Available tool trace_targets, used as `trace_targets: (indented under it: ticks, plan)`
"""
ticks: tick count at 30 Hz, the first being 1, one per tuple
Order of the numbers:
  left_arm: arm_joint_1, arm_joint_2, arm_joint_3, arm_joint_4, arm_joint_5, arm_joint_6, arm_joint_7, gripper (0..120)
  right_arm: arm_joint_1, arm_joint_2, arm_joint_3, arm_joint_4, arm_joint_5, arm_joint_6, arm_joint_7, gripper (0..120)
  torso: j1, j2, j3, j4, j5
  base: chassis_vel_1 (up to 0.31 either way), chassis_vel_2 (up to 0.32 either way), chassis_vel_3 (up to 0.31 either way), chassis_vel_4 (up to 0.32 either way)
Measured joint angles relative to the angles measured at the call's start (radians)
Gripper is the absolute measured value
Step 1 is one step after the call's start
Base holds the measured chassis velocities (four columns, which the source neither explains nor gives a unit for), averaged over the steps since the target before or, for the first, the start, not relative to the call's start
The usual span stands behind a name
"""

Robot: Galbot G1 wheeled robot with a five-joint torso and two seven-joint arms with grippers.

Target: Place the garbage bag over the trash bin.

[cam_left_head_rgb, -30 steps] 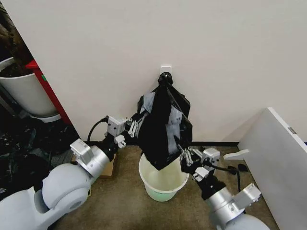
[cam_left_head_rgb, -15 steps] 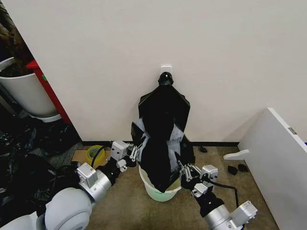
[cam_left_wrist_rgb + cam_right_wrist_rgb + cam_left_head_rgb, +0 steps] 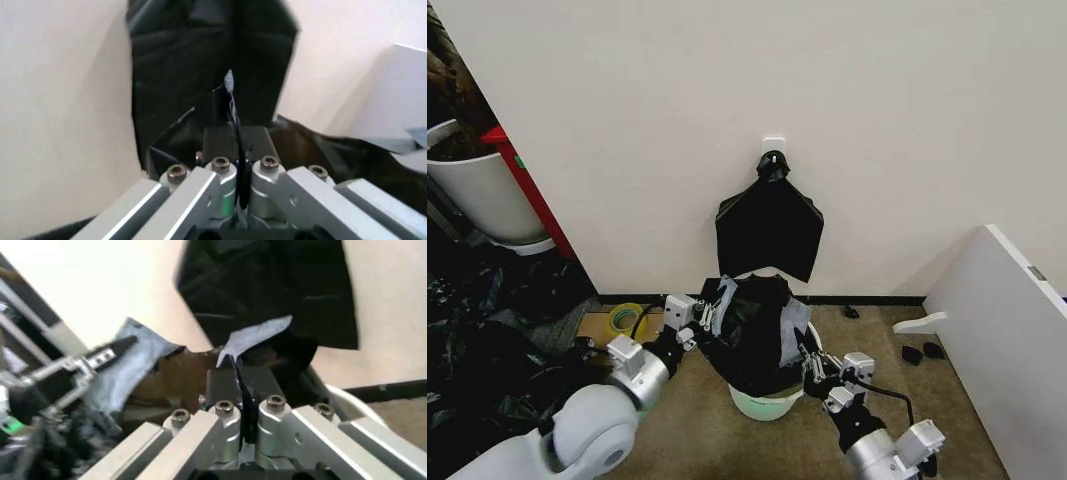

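**Bag could slip or miss the rim**

The garbage bag (image 3: pixel 755 335) drapes over the trash bin (image 3: pixel 765 404) on the floor. The left tool (image 3: pixel 707 309) and right tool (image 3: pixel 805 352) each pinch its edge; thin plastic may tear or slide free.

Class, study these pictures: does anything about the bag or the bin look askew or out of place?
Yes. The garbage bag sits bunched and lopsided on the trash bin, not smoothed over its rim. The left hand and right hand each pinch an edge, holding it open above the bin.
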Motion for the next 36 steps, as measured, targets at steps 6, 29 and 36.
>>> trace_targets:
  ticks: [6, 29, 36]
  plan:
    - [-0.053, -0.066, 0.066, 0.059, -0.015, 0.0, -0.007, 0, 0.013, 0.006, 0.029, -0.065, -0.008, 0.019, 0.003, 0, 0.0, 0.0, 0.0, -0.0003, 0.0002, 0.0, 0.0, 0.0, 0.0]
    - [0.095, -0.109, 0.021, 0.072, -0.01, 0.01, -0.043, 0, -0.008, -0.002, 0.095, -0.122, -0.1, -0.109, 0.104, 0, 0.0, 0.0, 0.0, 0.0001, 0.0002, 0.0, 0.0, 0.0, 0.0]
    - [0.235, -0.097, -0.048, 0.004, -0.018, 0.053, -0.084, 0, -0.035, -0.014, 0.111, -0.088, -0.12, -0.255, 0.232, 0, 0.0, 0.0, 0.0, -0.0001, 0.0002, 0.0, 0.0, 0.0, 0.0]
